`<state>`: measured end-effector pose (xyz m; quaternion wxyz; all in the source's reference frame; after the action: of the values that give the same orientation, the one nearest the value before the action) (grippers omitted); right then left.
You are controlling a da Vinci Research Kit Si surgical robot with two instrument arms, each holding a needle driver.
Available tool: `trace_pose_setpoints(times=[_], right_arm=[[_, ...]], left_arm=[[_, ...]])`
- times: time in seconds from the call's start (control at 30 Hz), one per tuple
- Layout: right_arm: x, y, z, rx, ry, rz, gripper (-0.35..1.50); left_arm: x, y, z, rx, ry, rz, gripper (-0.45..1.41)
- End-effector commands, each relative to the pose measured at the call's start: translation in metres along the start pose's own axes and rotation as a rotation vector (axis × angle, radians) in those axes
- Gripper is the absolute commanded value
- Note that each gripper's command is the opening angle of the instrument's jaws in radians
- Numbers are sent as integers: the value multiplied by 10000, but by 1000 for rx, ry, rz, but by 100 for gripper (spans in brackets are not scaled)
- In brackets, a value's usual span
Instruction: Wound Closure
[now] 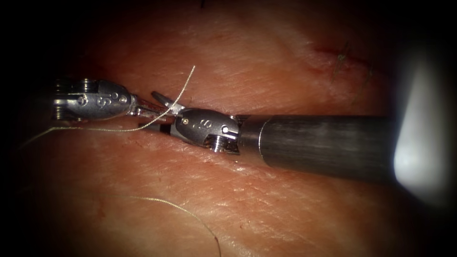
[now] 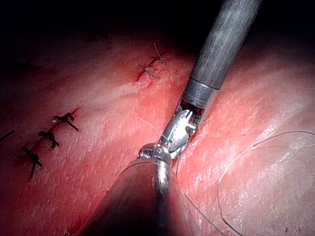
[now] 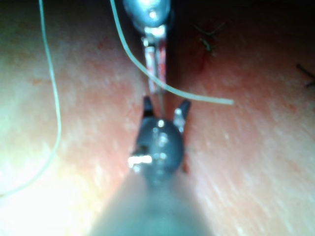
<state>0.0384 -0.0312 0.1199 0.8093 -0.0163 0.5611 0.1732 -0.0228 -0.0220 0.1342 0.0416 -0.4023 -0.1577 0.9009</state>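
Over the dark cut (image 1: 152,127) in the pink pork tissue (image 1: 266,200), the silver left gripper (image 1: 143,110), seemingly shut, grips pale thin thread (image 1: 183,88); the silver right gripper (image 1: 159,113) gapes, empty, around it; likely thread handling, needing steady tension; needle unseen.

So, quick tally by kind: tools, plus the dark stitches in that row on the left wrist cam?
Tools: 2 (left tool shut on the thread; right tool open, holding nothing)
Dark stitches in the row: 3
Total: 5
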Motion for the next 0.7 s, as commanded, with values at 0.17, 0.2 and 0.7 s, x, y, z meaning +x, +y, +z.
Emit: trace_pose_setpoints(times=[0.17, 0.2, 0.7], right_arm=[[-1, -3, 13, 33, 13, -8, 67], [-1, -3, 12, 50, 19, -9, 17], [1, -13, -36, 66, 16, -6, 46]], left_arm=[[0, 0, 7, 0, 3, -1, -43], [0, 0, 7, 0, 3, -1, -43], [-19, -4, -27, 12, 7, 10, -45]])
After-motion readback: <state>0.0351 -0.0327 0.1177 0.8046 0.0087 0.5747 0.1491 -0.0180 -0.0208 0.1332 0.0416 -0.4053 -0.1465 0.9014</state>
